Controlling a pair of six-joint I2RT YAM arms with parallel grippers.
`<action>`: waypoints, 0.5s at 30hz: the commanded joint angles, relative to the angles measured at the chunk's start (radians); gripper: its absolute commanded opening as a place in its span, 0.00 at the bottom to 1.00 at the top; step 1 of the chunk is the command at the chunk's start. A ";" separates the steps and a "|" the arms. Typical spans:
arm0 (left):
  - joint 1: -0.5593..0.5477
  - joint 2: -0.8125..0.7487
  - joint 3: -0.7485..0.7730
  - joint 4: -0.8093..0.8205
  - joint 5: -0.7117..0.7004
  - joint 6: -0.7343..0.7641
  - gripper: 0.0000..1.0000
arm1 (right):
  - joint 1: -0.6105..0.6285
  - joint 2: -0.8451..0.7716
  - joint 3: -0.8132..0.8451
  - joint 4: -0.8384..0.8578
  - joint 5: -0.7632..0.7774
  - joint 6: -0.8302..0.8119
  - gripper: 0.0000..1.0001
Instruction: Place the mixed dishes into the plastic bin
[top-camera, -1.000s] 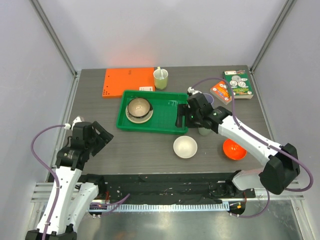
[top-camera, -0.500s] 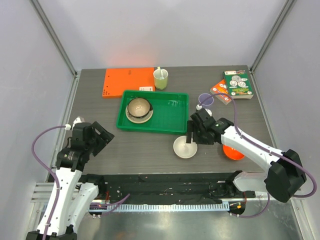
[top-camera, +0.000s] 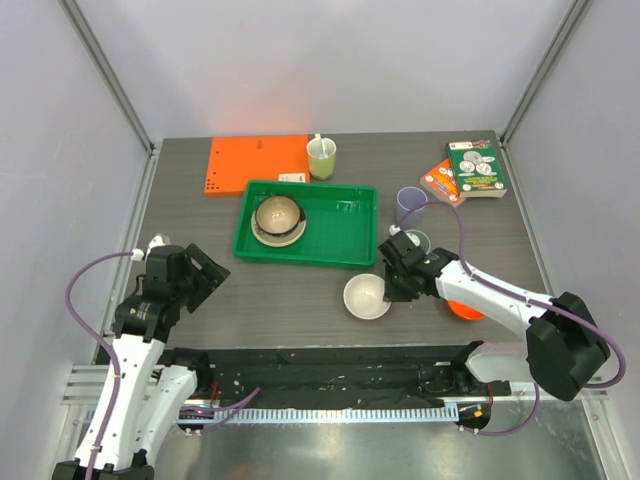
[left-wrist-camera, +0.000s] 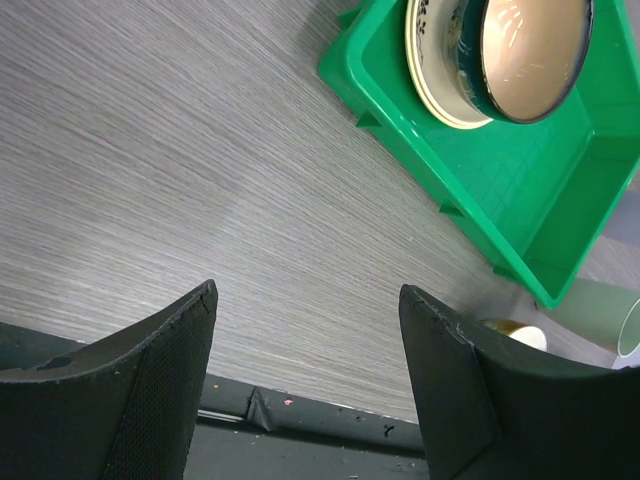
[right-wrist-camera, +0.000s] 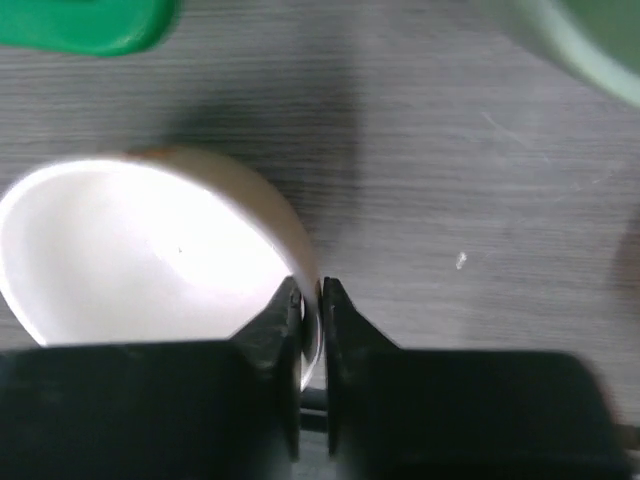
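Right claw (right-wrist-camera: 311, 300): closed on the white bowl (right-wrist-camera: 150, 250), one finger inside the rim and one outside, at the bowl's 3 o'clock edge. Thin, one-sided pinch. Whether the bowl sits on the worktop (top-camera: 290, 300) or is just lifted, cannot tell.

Outward, top view:
- sage-green cup (top-camera: 418, 241) just beside the claw, 1 o'clock
- lavender cup (top-camera: 410, 205) beyond it, 12 o'clock
- orange-red bowl (top-camera: 465, 308) at 4 o'clock, partly under the forearm
- green bin (top-camera: 335, 228) at 11 o'clock, near; holds the brown bowl (top-camera: 277, 213) on a plate (top-camera: 262, 238) at its 9 o'clock end

Left claw (left-wrist-camera: 305, 300): open, empty, well apart at 9 o'clock.

Risks, as I judge them:
- Bowl held by one edge. The free side may sag on the lift, pivot in the pinch and slip out.
- A hanging edge could catch the bin's near rim on a low carry, shoving the bin or knocking the bowl loose.
- The wrist swinging toward 1 o'clock could clip the sage-green cup.
- A release too far toward 9 o'clock lands on the stacked pair.
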 joint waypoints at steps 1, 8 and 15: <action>0.006 0.004 -0.006 0.051 0.012 -0.010 0.73 | 0.071 -0.028 0.015 0.047 -0.033 -0.025 0.01; 0.006 0.009 -0.009 0.052 0.001 -0.012 0.73 | 0.361 0.015 0.124 0.040 -0.027 -0.017 0.01; 0.006 0.005 0.008 0.026 -0.036 -0.004 0.73 | 0.407 0.130 0.404 0.040 -0.047 -0.087 0.01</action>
